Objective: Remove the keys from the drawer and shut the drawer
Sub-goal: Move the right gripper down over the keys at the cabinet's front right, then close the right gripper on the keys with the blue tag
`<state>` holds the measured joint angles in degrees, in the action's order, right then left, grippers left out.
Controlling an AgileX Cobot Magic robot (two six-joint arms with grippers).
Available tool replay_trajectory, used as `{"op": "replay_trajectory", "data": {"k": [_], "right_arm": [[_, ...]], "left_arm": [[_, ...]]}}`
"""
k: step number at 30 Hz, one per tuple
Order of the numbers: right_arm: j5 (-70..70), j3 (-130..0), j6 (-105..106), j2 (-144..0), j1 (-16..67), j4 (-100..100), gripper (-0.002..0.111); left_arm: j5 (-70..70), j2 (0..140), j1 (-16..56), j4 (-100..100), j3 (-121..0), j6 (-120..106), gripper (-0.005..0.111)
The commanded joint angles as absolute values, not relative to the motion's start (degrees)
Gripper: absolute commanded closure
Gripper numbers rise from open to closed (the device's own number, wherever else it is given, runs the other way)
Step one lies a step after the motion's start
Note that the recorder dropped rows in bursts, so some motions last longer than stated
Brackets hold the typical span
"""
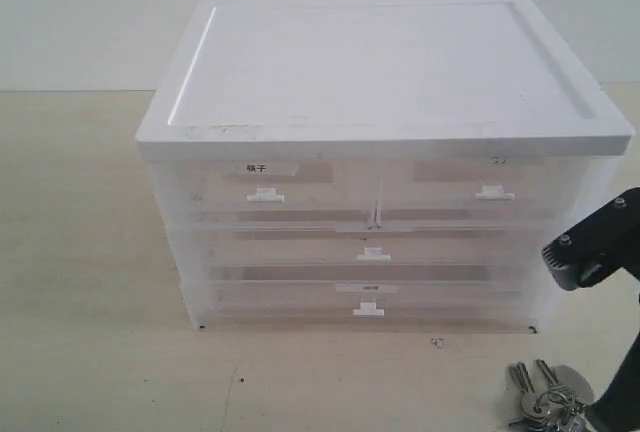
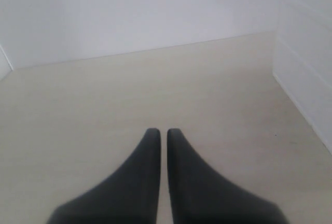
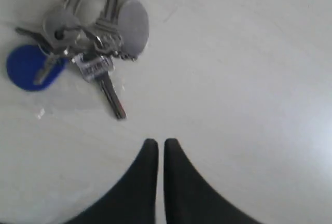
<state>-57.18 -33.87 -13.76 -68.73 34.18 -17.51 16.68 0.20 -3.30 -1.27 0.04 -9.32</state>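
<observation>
The keys [image 1: 545, 397] lie on the table in front of the cabinet's right corner. The right wrist view shows them [image 3: 83, 42] as a silver bunch with a blue oval fob [image 3: 28, 68] and a round grey tag [image 3: 134, 24]. My right gripper [image 3: 156, 142] hangs just over the table a little way from them, shut and holding nothing. The middle drawer [image 1: 372, 242] sits flush in the cabinet, and its white tab handle [image 1: 372, 253] is free. My left gripper [image 2: 160, 130] is shut and empty over bare table beside the cabinet.
The white-topped translucent cabinet [image 1: 380, 62] fills the middle of the table, all its drawers pushed in. Its side wall [image 2: 306, 68] shows in the left wrist view. The right arm [image 1: 600, 242] reaches in at the right edge. A pale wall stands behind.
</observation>
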Motion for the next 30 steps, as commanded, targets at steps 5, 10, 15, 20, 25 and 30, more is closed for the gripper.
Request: {"op": "replay_trajectory", "data": {"k": [5,10,15,20,25,30], "right_arm": [[-35.3,-21.5,-6.4,-68.7,33.7,-19.7,0.108],[-31.5,-20.7,-8.5,-69.6,33.7,-28.0,0.108],[-28.0,-20.7,-11.5,-78.2,33.7,-29.7,0.108],[-17.6,-20.7,-12.3,-83.6,33.7,-31.1,0.108],[-12.2,-21.2,-12.5,-88.8,33.7,-31.2,0.108],[-1.1,-21.7,-12.5,-90.0,33.8,-31.2,0.108]], "left_arm": [[16.7,0.0,-3.5,-1.6,0.0,-9.0,0.102],[16.7,0.0,-3.5,-1.6,0.0,-9.0,0.102],[16.7,0.0,-3.5,-1.6,0.0,-9.0,0.102],[16.7,0.0,-3.5,-1.6,0.0,-9.0,0.102],[16.7,0.0,-3.5,-1.6,0.0,-9.0,0.102],[16.7,0.0,-3.5,-1.6,0.0,-9.0,0.102]]}}
